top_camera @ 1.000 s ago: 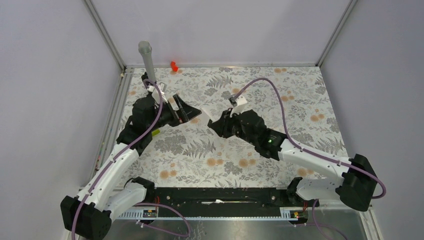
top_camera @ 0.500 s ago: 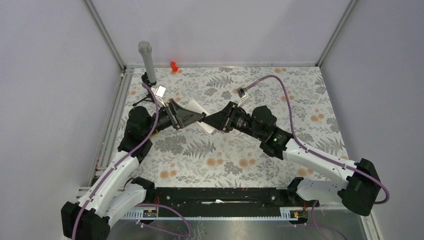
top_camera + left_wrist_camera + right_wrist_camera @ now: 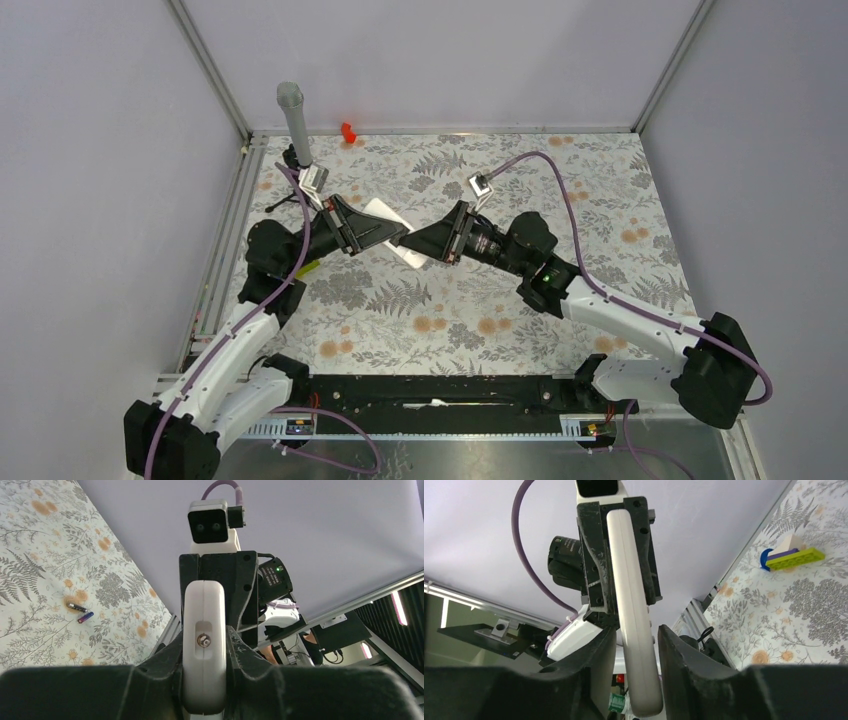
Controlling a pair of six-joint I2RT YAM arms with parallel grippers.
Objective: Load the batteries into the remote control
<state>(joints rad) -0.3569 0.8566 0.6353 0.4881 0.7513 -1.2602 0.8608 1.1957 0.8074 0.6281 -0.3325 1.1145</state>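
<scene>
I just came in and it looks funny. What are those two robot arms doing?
Both arms have the white remote control between them. The left end effector is clamped on one end; the right end effector sits around the other end. The dark battery and purple battery lie on the table, not loaded yet.

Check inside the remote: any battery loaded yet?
The compartment is hidden: the remote, clamped by the left gripper, shows only edge and end. The dark battery and purple battery lie on the tablecloth, so neither is inside.
</scene>
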